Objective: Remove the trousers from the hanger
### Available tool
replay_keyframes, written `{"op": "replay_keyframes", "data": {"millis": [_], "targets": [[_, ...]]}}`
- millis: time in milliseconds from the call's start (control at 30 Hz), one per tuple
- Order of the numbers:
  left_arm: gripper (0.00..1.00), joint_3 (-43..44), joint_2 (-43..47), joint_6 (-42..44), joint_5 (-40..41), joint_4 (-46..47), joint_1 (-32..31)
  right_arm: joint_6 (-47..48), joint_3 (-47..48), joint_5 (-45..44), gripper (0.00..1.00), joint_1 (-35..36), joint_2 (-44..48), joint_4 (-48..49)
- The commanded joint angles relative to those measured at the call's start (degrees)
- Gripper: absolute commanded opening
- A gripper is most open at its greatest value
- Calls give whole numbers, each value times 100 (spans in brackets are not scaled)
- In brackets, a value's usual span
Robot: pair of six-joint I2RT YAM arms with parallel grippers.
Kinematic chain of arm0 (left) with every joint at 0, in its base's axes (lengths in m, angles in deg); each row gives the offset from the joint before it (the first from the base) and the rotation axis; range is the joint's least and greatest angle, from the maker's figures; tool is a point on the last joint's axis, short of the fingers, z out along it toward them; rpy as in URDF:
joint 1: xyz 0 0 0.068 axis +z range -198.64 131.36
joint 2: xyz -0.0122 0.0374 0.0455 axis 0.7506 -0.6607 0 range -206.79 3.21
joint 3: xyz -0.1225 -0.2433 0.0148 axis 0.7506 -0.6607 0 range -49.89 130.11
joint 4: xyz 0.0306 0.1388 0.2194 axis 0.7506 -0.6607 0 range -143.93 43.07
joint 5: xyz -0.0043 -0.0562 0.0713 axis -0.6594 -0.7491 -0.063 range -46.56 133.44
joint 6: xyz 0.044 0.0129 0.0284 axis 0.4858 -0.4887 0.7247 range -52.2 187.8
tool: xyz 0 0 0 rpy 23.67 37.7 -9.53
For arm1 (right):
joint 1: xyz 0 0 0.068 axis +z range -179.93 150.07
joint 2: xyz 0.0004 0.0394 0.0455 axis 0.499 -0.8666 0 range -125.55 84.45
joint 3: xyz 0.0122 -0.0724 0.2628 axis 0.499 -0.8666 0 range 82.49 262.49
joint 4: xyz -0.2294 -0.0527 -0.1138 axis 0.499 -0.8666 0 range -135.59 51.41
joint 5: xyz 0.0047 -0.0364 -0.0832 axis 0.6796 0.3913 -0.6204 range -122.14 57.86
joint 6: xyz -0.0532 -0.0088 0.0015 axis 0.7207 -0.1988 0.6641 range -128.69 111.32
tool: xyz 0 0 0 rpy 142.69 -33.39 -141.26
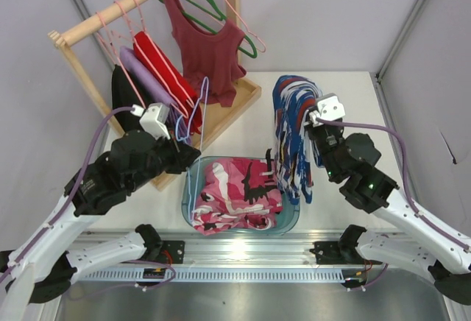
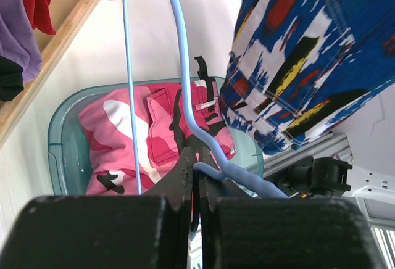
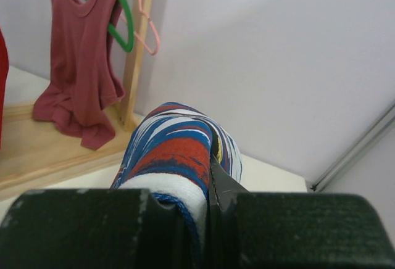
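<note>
At right, the right gripper (image 1: pixel 314 125) pinches a fold of limp-looking royal-blue patterned cloth trousers (image 1: pixel 291 138); at left, the left gripper (image 1: pixel 191 153) clamps a thin light-blue wire hanger (image 2: pixel 244 178).

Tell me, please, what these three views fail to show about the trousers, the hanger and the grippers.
- The right gripper: its fingertips are mostly buried in the trousers in its wrist view. From above, camera and cloth cover them.
- The hanger: cut off by the left wrist view's top edge. Its lower end is hidden behind the left gripper.
- The trousers' hem: the top view cannot settle whether it touches the basin.
</note>
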State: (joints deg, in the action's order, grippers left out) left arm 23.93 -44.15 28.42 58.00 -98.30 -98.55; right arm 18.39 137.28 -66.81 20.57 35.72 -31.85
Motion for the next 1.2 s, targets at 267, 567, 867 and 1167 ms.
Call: {"op": "replay_keyframes", "data": {"millis": [267,567,867,1167], "targets": [[0,-149,77,79,-217,268,-1,184,139,418,0,-58,276,714],[0,-166,218,35,-209,189,-1,861,-495,-82,0,855,285,899],[0,-131,323,-35,-209,-83,-1,1003,-557,-1233,0,2409,-496,1075],[0,-175,640,-79,-156,-303,-1,-158,-29,-2306,0,3246,-1928,370]]}}
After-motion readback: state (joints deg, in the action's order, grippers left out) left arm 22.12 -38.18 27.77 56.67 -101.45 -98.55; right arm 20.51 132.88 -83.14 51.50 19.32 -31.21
